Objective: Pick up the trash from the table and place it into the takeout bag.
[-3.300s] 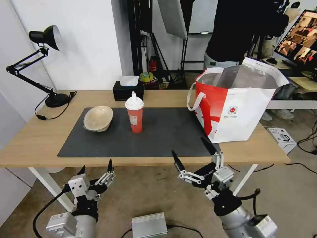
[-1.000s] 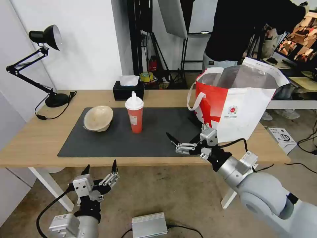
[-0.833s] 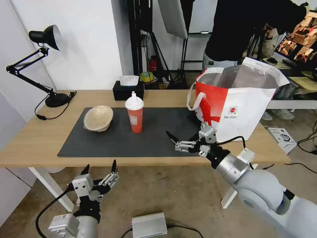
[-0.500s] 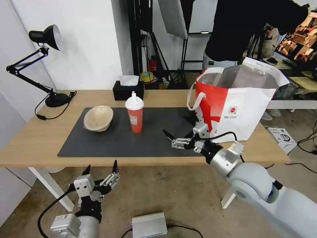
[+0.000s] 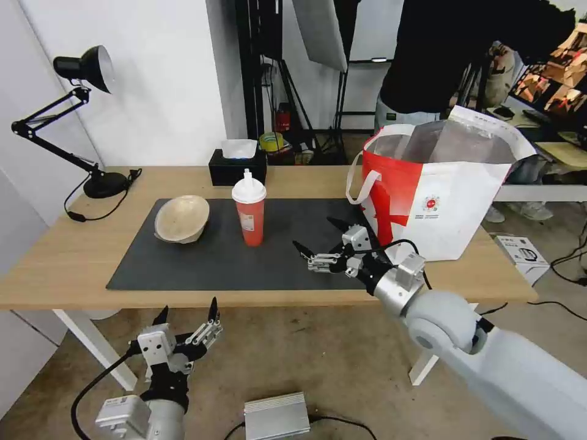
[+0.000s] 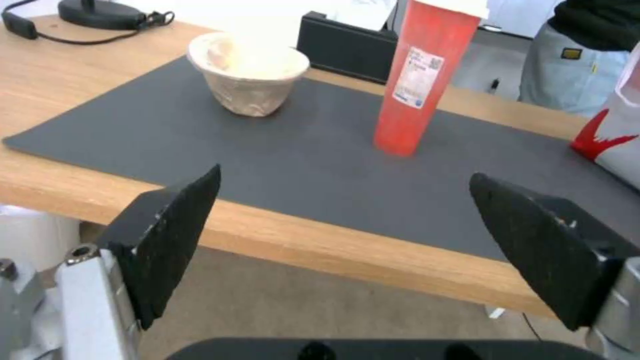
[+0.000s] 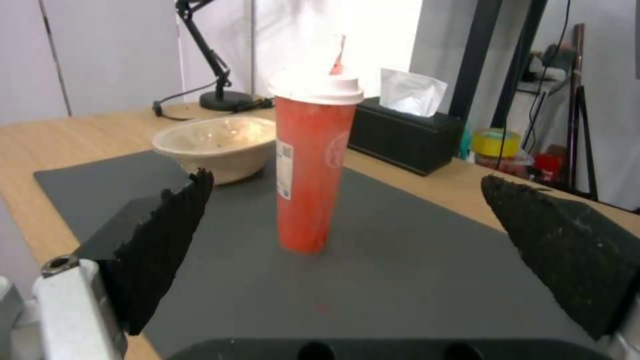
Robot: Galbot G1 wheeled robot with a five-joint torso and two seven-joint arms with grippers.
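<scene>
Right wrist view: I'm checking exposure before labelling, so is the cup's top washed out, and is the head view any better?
Right wrist view: the red drink cup has its white lid bleeding into the bright wall behind. Head view: the lid is crisply outlined, with even light.

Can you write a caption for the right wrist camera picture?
Open right hand faces the red drink cup on the grey mat.

Right claw point(image 5: 318, 238) gapes, arm extended; left claw point(image 5: 186, 310) gapes low.
</scene>
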